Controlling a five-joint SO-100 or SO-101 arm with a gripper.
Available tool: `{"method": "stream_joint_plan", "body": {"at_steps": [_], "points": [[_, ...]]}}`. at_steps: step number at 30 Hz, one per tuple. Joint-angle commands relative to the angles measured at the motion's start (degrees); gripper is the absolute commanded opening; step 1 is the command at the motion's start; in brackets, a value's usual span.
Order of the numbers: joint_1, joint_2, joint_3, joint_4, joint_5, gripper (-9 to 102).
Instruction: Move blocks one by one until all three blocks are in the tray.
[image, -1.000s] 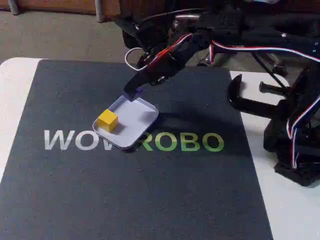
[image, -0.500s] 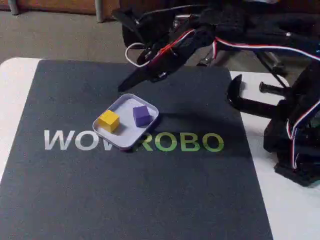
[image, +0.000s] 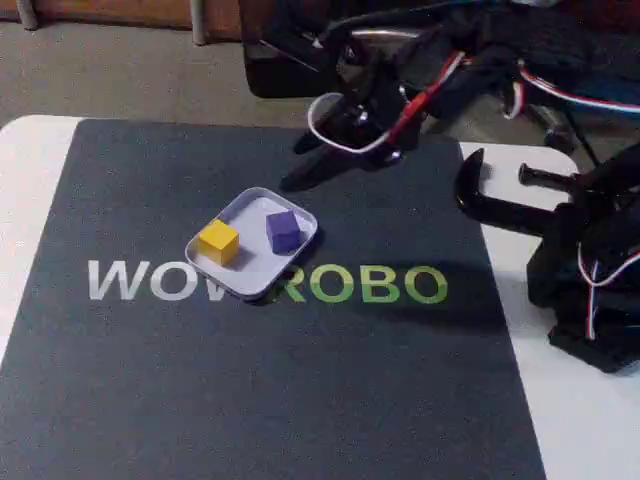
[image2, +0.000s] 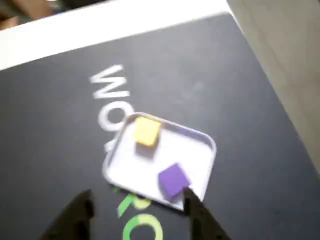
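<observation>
The pale lavender tray (image: 248, 272) lies on the dark mat, left of centre in the fixed view. Two blocks rest inside it: a yellow block (image: 217, 241) at its left and a purple block (image: 284, 231) at its right. My gripper (image: 294, 166) hangs open and empty above the mat, behind and to the right of the tray, clear of both blocks. In the wrist view the tray (image2: 197, 150) sits below me, with the yellow block (image2: 147, 131) farther away and the purple block (image2: 173, 179) nearer. The open gripper (image2: 136, 201) has its dark fingertips (image2: 80, 205) at the bottom edge.
A black mat (image: 300, 380) printed WOWROBO covers most of the white table (image: 30, 150). A black clamp (image: 480, 195) and the arm's base with its cables (image: 590, 290) stand at the right. Bare mat lies in front of the tray.
The gripper let the purple block go into the tray beside the yellow one. It then rose and drew back to the right, away from the tray.
</observation>
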Motion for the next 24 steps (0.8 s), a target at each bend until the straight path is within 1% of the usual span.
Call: {"method": "stream_joint_plan", "body": {"at_steps": [1, 5, 10, 14, 16, 18, 24], "points": [[-1.93, 6.33, 2.2, 0.18, -1.14, 7], [-4.75, 14.06, 8.35, 0.18, -1.41, 2], [-6.33, 29.09, 22.15, -0.18, -3.16, -2], [-5.27, 46.67, 36.65, 0.26, -8.44, -7], [-4.92, 57.57, 44.91, 0.53, -10.11, -8], [-4.75, 70.93, 52.82, 3.87, -11.95, -8], [-6.42, 71.63, 57.3, 6.94, -11.34, -8]]}}
